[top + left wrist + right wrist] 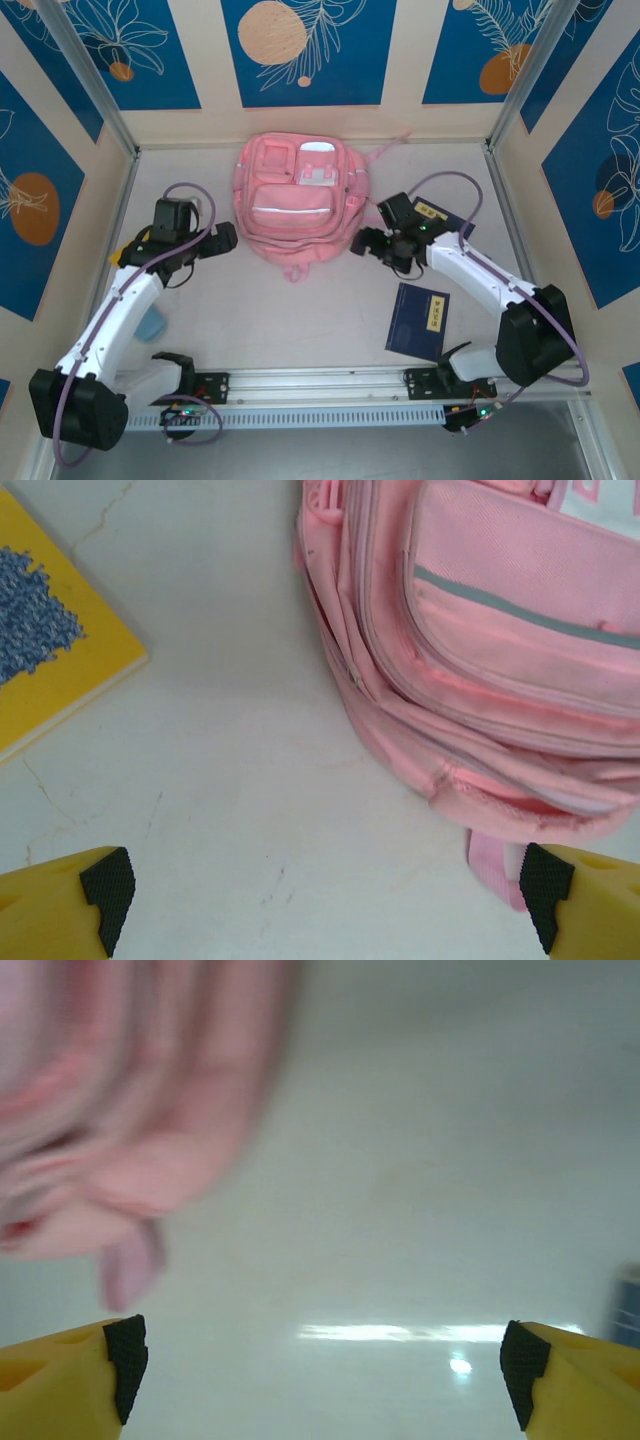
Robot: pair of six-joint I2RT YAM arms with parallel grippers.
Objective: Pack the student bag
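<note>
Left hand (224, 240) is standing wide open just off the lower left edge of the student bag (292, 205) and is gripping nothing. In the left wrist view its yellow fingers with black pads (108, 885) are sitting in the two bottom corners with bare pale bench (230, 780) lying between them, while the bag's pink zip pockets and a pale grey strip are filling the upper right. A pink loop (490, 865) is poking out just beside the right-side finger. Right hand (362, 243) is facing the bag's lower right edge, likewise spread wide and empty. Its wrist view is showing both pads (125, 1365) far apart over the shiny bench, with the bag as a pink blur (110, 1110) at upper left. In the top view the bag is lying flat, pockets up, in the upper centre of the frame near the back wall. A yellow flat thing with a blue speckled patch (50, 650) is lying at the left wrist view's upper left, well apart from the bag. A dark blue booklet (420, 320) is resting at lower right, beneath the right arm.
</note>
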